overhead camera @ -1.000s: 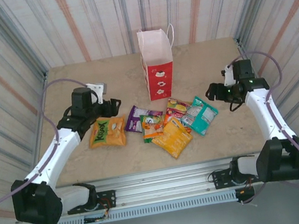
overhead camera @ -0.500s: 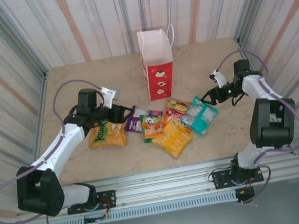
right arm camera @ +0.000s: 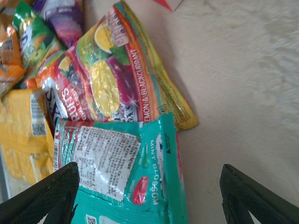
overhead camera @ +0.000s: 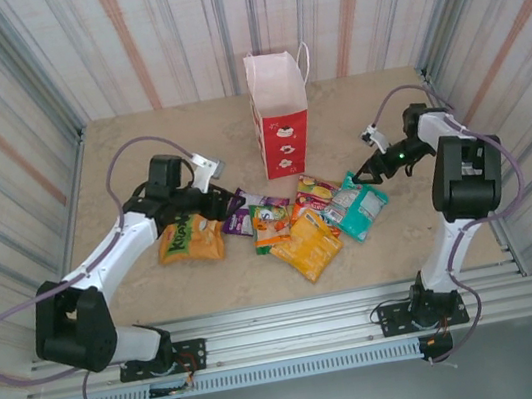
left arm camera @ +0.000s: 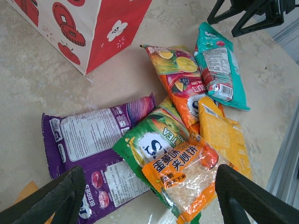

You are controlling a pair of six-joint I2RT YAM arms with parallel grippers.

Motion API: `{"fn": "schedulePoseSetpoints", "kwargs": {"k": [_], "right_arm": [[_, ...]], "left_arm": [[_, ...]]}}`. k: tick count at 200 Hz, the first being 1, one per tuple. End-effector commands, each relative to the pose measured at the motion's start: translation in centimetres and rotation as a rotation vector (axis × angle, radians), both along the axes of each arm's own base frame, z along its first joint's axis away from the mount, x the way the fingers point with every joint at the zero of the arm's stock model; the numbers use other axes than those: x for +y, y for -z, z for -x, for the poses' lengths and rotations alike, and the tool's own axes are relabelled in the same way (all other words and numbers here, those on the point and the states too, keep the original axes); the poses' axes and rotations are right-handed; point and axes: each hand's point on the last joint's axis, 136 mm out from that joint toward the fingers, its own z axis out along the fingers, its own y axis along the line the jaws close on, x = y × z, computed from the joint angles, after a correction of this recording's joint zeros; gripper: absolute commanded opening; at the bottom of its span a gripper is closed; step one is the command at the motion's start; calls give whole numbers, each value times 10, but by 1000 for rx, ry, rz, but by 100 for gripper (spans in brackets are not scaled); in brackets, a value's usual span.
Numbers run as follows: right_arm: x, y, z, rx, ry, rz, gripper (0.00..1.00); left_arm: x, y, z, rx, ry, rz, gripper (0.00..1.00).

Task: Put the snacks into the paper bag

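**Wide open, and nearer than before**

We saw the left gripper with its jaws spread wide and empty. Over the last second it had moved right to the edge of the purple packet. The right gripper, also wide and empty, had swung inward beside the teal packet. The left arm reached low and forward, and the right arm reached in lower still. The snacks lay clustered on the table near the upright paper bag.

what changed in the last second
The left gripper moved right, from over the orange-yellow packet toward the purple packet. The right gripper swung inward to the teal packet. Both are open, holding nothing. The snacks and paper bag stayed put.
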Motion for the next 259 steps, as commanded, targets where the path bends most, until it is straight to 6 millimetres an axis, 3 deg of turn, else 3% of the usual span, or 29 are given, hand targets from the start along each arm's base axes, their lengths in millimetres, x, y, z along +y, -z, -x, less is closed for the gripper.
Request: {"fn": "schedulePoseSetpoints", "kwargs": {"k": [1, 51, 97, 152, 191, 244, 253, 259], "right_arm": [[6, 5, 16, 46, -78, -9, 74], [9, 4, 23, 64, -122, -37, 56], [10, 2, 25, 61, -144, -51, 28], [14, -27, 26, -9, -123, -80, 0], [16, -52, 23, -78, -66, -110, 0], [9, -65, 30, -148, -11, -25, 0], [5, -59, 27, -155, 5, 14, 9], [4, -54, 27, -152, 1, 36, 21]], "left_arm": [[-6, -3, -5, -28, 20, -15, 76], [-15, 0, -10, -14, 32, -26, 76], [-20, -6, -11, -31, 40, -24, 76], [-17, -14, -9, -59, 33, -28, 75], [-12, -21, -9, -87, 8, -41, 74], [-10, -23, -5, -98, 7, -32, 73], [-10, -23, -5, -97, 9, -32, 74], [-11, -23, -4, -94, 11, -30, 74]]}}
